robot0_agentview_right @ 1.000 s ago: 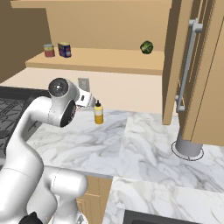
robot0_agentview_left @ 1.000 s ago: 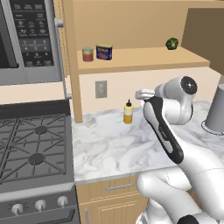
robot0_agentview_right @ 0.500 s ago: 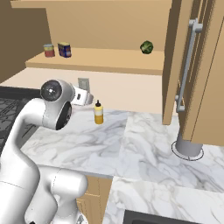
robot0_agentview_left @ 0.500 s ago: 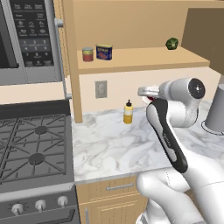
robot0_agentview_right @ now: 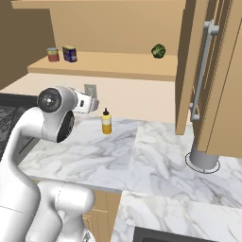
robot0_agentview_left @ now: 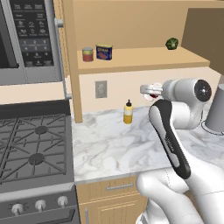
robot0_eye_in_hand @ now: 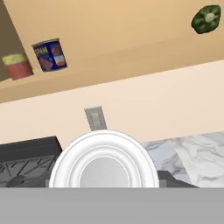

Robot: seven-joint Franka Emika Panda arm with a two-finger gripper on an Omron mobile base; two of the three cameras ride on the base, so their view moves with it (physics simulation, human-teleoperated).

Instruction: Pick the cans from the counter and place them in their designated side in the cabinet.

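Since a second ago the white arm has carried its gripper (robot0_agentview_left: 148,89) a little higher and further from the stove, jaws clamped on the short round red-and-white can (robot0_agentview_left: 154,90), whose white end (robot0_eye_in_hand: 103,162) faces the hand camera. The light tan wooden cabinet's shelf (robot0_agentview_left: 144,60) lies above and ahead, toward the wall. At its stove-side end the dark blue boxy tin (robot0_agentview_left: 104,52) already stands just beside a red can with a yellow-green band (robot0_agentview_left: 88,54), with a small green item (robot0_agentview_left: 171,43) well apart at the other end.

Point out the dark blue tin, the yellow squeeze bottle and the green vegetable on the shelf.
dark blue tin (robot0_agentview_left: 104,52), left base view, on its red-yellow label.
yellow squeeze bottle (robot0_agentview_right: 107,124), right base view, on its body.
green vegetable (robot0_eye_in_hand: 206,18), hand view, on its middle.
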